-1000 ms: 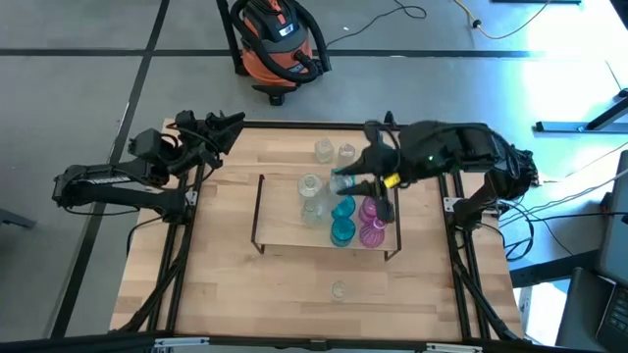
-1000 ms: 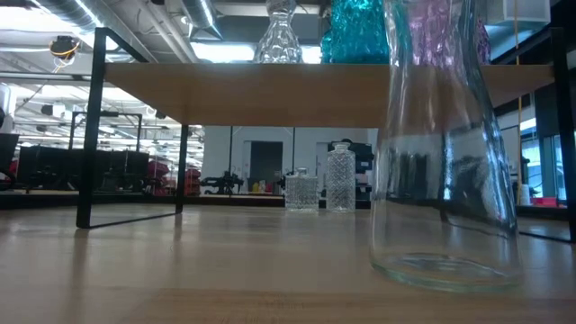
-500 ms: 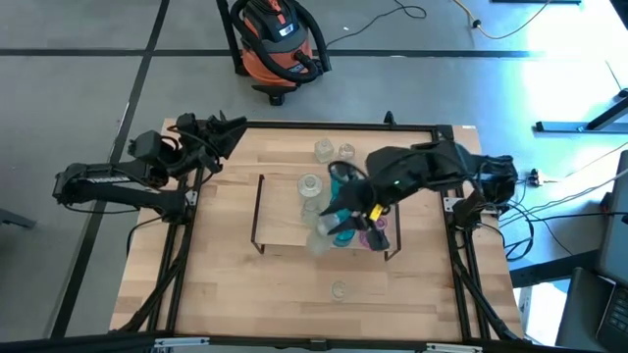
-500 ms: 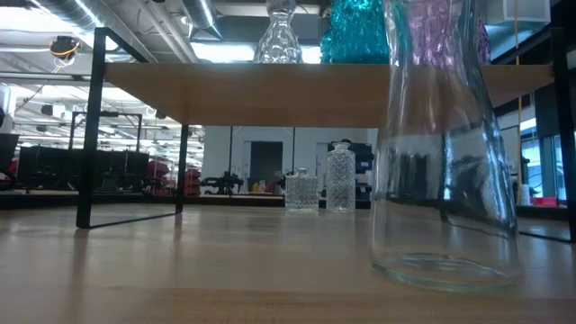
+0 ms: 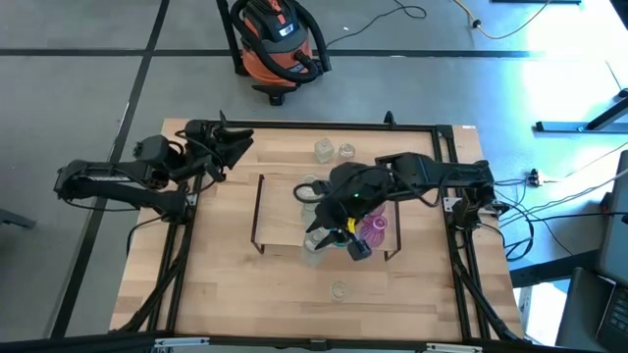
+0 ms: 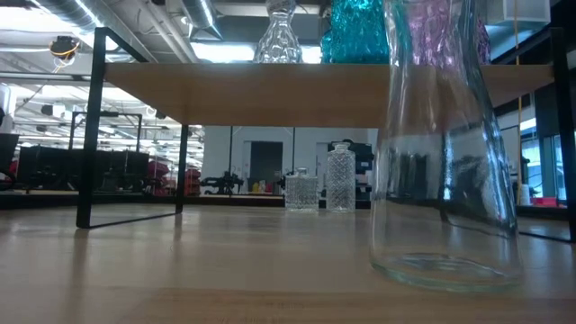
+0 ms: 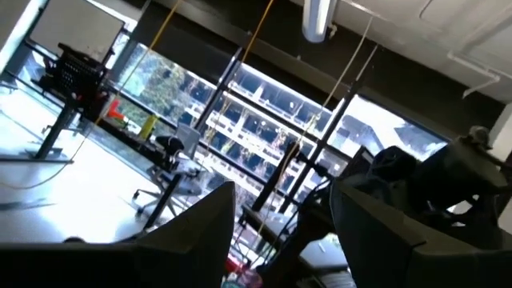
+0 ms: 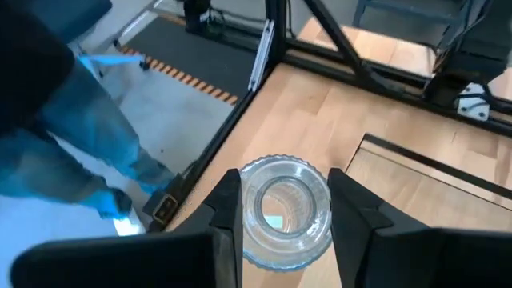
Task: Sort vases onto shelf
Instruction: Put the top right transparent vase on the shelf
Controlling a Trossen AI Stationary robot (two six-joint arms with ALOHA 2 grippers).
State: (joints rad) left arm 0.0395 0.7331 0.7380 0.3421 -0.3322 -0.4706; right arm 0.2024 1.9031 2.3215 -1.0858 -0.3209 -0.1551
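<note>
My right gripper (image 5: 330, 233) reaches over the near edge of the light-wood shelf (image 5: 285, 218) and is shut on a clear glass vase (image 8: 285, 210), whose open mouth faces the wrist camera. A clear vase (image 5: 308, 186) and a pink vase (image 5: 376, 227) stand on the shelf by their bases; the arm hides more of it. In the low view, clear (image 6: 279, 31), teal (image 6: 360, 31) and pink (image 6: 441, 27) vases show on the shelf board (image 6: 270, 94). My left gripper (image 5: 239, 145) hovers open at the table's far left corner, holding nothing. My right gripper pinches the clear vase between its two fingers (image 8: 227, 218), one on each side just below the ribbed rim (image 8: 250, 186). The fingers come slanting down from the table's right side. The vase's base is hidden below its own mouth, so I cannot tell whether it rests on the shelf.
Two clear vases (image 5: 324, 150) (image 5: 345, 151) stand on the table beyond the shelf. Another clear vase (image 5: 339, 289) stands near the table's near edge, large in the low view (image 6: 445, 180). Black rails edge the table (image 5: 226, 265). An orange vacuum (image 5: 280, 44) sits on the floor beyond.
My right gripper has moved from the shelf's far side across it toward the table's near edge and down, rolling its wrist, with the clear vase between its fingers. My left gripper has swung slightly toward the table's middle.
</note>
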